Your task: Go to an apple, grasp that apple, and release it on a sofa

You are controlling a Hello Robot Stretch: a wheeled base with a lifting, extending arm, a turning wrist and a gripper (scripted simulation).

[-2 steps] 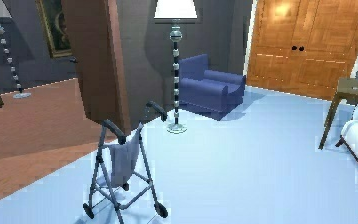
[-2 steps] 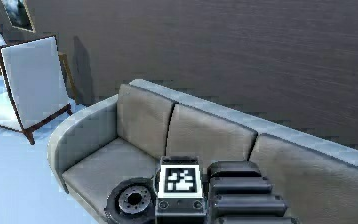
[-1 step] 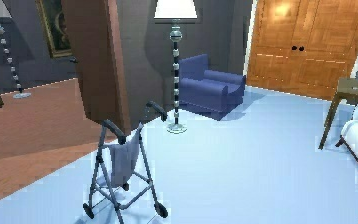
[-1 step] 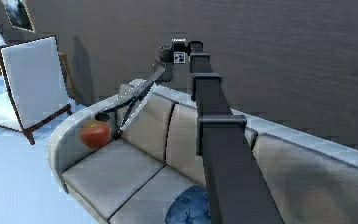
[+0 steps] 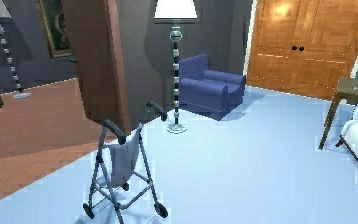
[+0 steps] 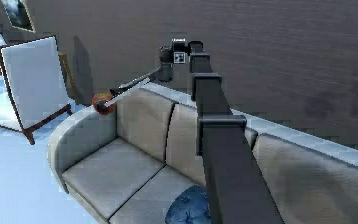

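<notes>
Gripper (image 6: pixel 114 94) out at the far end of the dark arm bar (image 6: pixel 227 150), thin fingers (image 6: pixel 132 82) slanting down toward the arm side view's left. At their tips, a small red apple (image 6: pixel 104 104), right against the top edge of the sofa (image 6: pixel 147 125) at its rounded corner. Cannot tell whether held or resting there, nor how the fingers are set.

Pale grey sofa, curved, with plump seat and back cushions. A blue patterned thing (image 6: pixel 190 207) on the seat beside the bar. Just past the sofa's end, a white armchair (image 6: pixel 32 85) in a dark wooden frame, on pale blue floor (image 6: pixel 17 175). Dark grey wall (image 6: pixel 287 60) behind, with a framed picture (image 6: pixel 12 12) in the upper corner.

In the forward view: a wheeled walker (image 5: pixel 122 170) before a brown partition (image 5: pixel 107 60), a floor lamp (image 5: pixel 175 75) with a white shade, a blue armchair (image 5: pixel 209 85), wooden double doors (image 5: pixel 302 45), and a dark side table (image 5: pixel 345 100).
</notes>
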